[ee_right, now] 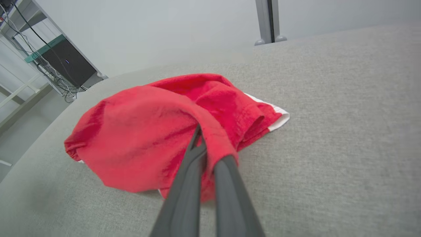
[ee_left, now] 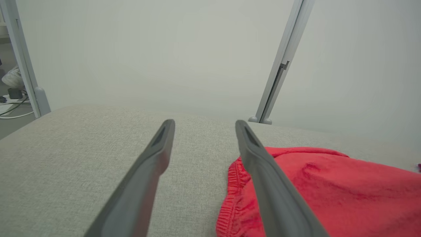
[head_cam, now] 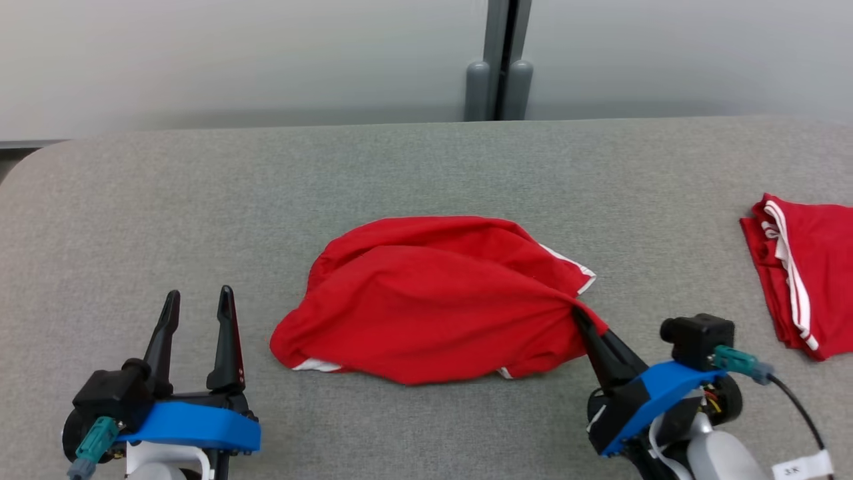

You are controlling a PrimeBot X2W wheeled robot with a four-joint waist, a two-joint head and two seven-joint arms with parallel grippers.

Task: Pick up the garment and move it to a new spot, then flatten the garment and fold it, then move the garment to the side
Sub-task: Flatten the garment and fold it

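A crumpled red garment (head_cam: 426, 300) with white trim lies in the middle of the grey table (head_cam: 413, 167). My right gripper (head_cam: 581, 319) is shut on the garment's right edge, and the cloth is bunched and pulled up around the fingers. In the right wrist view the garment (ee_right: 141, 131) drapes over the closed fingertips of that gripper (ee_right: 202, 138). My left gripper (head_cam: 200, 303) stands open over bare table to the left of the garment, not touching it. Seen from the left wrist, the left gripper (ee_left: 204, 123) is spread wide, with the garment's elastic hem (ee_left: 329, 187) beside the right finger.
A second red garment (head_cam: 810, 273) with white stripes lies folded at the table's right edge. A grey partition post (head_cam: 498, 80) stands behind the table's far edge. A dark cabinet with cables (ee_right: 65, 62) sits on the floor beyond the table's left end.
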